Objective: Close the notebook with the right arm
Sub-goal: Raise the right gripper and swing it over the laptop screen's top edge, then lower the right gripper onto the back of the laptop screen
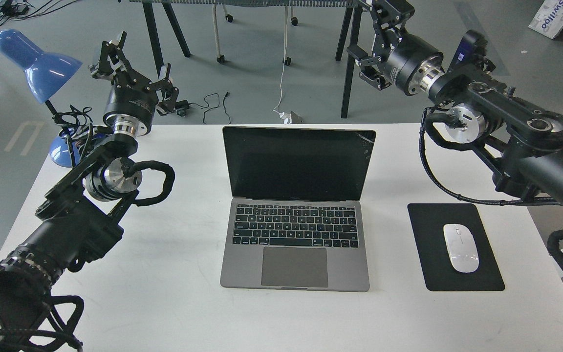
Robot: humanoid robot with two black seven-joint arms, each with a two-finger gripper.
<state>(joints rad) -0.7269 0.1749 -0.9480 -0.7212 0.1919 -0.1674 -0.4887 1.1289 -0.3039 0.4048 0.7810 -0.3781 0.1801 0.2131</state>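
Below and left of the spread right tool (367, 56), the slim grey metal notebook (295, 234) lies open on the smooth white surface (174, 293); the left tool (132, 66) is also spread.

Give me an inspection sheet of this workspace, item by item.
Surface: white table, bare at the front.
Job's things: notebook open, screen dark, centred; right arm raised to its right.
Clutter: white mouse on black mouse pad; blue lamp at the far left corner.
Grippers: left gripper and right gripper both off the notebook, holding nothing; both wide open.
Cables: black loops on both arms; loose leads on the floor.
Surroundings: grey floor, table legs, chair castors.
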